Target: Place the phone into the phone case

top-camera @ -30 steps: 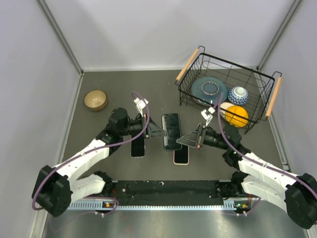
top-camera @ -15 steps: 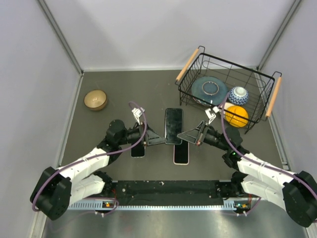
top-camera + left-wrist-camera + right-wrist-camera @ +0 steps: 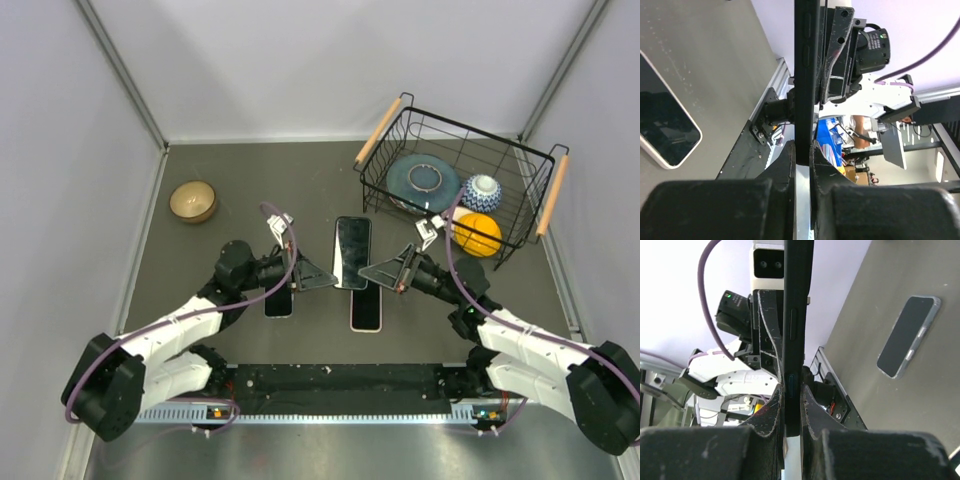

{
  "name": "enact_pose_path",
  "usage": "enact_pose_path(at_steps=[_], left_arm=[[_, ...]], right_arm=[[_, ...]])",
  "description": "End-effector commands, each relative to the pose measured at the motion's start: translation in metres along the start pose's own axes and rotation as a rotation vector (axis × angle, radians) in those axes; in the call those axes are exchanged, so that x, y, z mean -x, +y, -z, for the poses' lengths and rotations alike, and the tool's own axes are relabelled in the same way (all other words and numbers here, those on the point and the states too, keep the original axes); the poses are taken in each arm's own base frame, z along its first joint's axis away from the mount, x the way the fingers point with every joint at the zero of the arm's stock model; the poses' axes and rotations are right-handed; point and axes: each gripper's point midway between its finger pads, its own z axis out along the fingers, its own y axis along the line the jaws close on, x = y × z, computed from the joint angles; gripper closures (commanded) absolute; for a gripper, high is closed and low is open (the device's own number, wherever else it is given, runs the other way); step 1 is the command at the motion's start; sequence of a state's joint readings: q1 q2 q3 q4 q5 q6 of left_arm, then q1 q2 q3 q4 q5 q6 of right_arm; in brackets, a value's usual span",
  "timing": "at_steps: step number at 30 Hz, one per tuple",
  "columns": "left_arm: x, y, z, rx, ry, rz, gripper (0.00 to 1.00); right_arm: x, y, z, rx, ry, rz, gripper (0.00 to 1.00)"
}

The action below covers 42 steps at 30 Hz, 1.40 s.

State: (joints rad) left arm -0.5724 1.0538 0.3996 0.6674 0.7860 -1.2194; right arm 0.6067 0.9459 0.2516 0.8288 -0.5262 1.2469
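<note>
One tan bowl (image 3: 193,201) sits far left on the dark grey desk (image 3: 220,165). There are three phone-shaped slabs. A dark slab (image 3: 279,299) and a pale-rimmed slab (image 3: 366,310) lie flat. The black phone (image 3: 352,250) is held off the desk, with the left pincer (image 3: 330,279) and right pincer (image 3: 366,272) each clamped on one side. One wire basket (image 3: 480,133) stands at right. Pale walls enclose the desk.

The phone (image 3: 352,252) is shown with a glossy black glass face and a smooth, satin black edge. The table (image 3: 300,180) is finished in matt dark grey, faintly speckled in the wrist views. The basket (image 3: 470,127) is made of black coated wire and fitted with bare wooden handles (image 3: 380,131). A shiny glaze is seen on the bowl (image 3: 193,200). The right gripper's fingers (image 3: 765,440) are moulded in matt, scuffed black plastic.
</note>
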Motion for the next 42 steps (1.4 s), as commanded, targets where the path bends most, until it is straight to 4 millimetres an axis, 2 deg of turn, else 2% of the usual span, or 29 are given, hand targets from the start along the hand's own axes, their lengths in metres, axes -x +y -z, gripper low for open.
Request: enact_pose_path(at_steps=[1, 2, 3, 4, 5, 7, 9, 12, 14, 18, 22, 25, 26, 27, 31, 32, 34, 35, 36, 38, 42], left_arm=[[0.01, 0.006, -0.004, 0.103, -0.023, -0.044, 1.0], [0.006, 0.017, -0.003, 0.161, -0.009, -0.035, 1.0], [0.011, 0.016, -0.003, 0.183, -0.034, -0.051, 1.0], [0.01, 0.018, -0.004, 0.201, -0.031, -0.075, 1.0], [0.006, 0.025, -0.003, 0.239, -0.019, -0.059, 1.0], [0.005, 0.022, -0.007, 0.244, -0.005, -0.081, 0.99], [0.004, 0.022, -0.009, 0.244, 0.003, -0.078, 0.91], [0.006, 0.018, -0.009, 0.241, 0.0, -0.091, 0.65], [0.011, 0.015, -0.01, 0.243, -0.016, -0.119, 0.54], [0.017, 0.01, -0.012, 0.225, -0.019, -0.151, 0.48], [0.021, -0.007, -0.02, 0.131, -0.013, -0.182, 0.48], [0.019, -0.013, -0.025, 0.084, 0.02, -0.173, 0.55], [0.018, -0.01, -0.027, 0.085, 0.03, -0.165, 0.61], [0.015, -0.012, -0.028, 0.072, 0.047, -0.158, 0.76], [0.011, -0.012, -0.026, 0.05, 0.057, -0.163, 1.0], [0.009, -0.014, -0.025, 0.042, 0.06, -0.17, 1.0], [0.007, -0.015, -0.023, 0.033, 0.067, -0.178, 1.0], [0.005, -0.018, -0.021, 0.021, 0.073, -0.187, 1.0], [0.004, -0.021, -0.021, 0.005, 0.077, -0.196, 1.0], [-0.002, -0.025, -0.018, -0.024, 0.102, -0.203, 1.0], [-0.007, -0.029, -0.015, -0.05, 0.12, -0.217, 1.0]], right_arm=[[0.014, 0.028, 0.0, 0.085, -0.054, 0.096, 1.0], [0.013, 0.025, 0.0, 0.065, -0.051, 0.103, 1.0], [0.013, 0.025, 0.0, 0.059, -0.051, 0.106, 1.0], [0.016, 0.027, 0.0, 0.059, -0.06, 0.129, 1.0], [0.014, 0.021, 0.0, 0.029, -0.052, 0.122, 1.0], [0.014, 0.018, 0.0, 0.012, -0.054, 0.137, 1.0], [0.013, 0.016, 0.001, 0.013, -0.049, 0.136, 1.0], [0.007, 0.019, 0.003, 0.042, -0.031, 0.136, 1.0], [0.004, 0.021, 0.005, 0.059, -0.019, 0.14, 1.0], [-0.006, 0.032, 0.011, 0.121, 0.024, 0.156, 1.0], [-0.017, 0.034, 0.014, 0.144, 0.074, 0.16, 1.0], [-0.021, 0.031, 0.016, 0.136, 0.087, 0.158, 1.0], [-0.021, 0.029, 0.016, 0.13, 0.088, 0.158, 1.0], [-0.021, 0.03, 0.015, 0.128, 0.088, 0.171, 0.98], [-0.013, 0.033, 0.017, 0.1, 0.052, 0.212, 0.75], [-0.014, 0.02, 0.017, 0.032, 0.06, 0.195, 0.63], [0.003, 0.027, 0.013, -0.008, 0.01, 0.27, 0.51], [0.005, 0.022, 0.014, -0.055, 0.015, 0.27, 0.42], [0.015, 0.033, 0.011, -0.049, -0.01, 0.314, 0.39], [0.025, 0.033, 0.008, -0.074, -0.026, 0.322, 0.34], [0.043, 0.04, 0.003, -0.08, -0.037, 0.341, 0.33]])
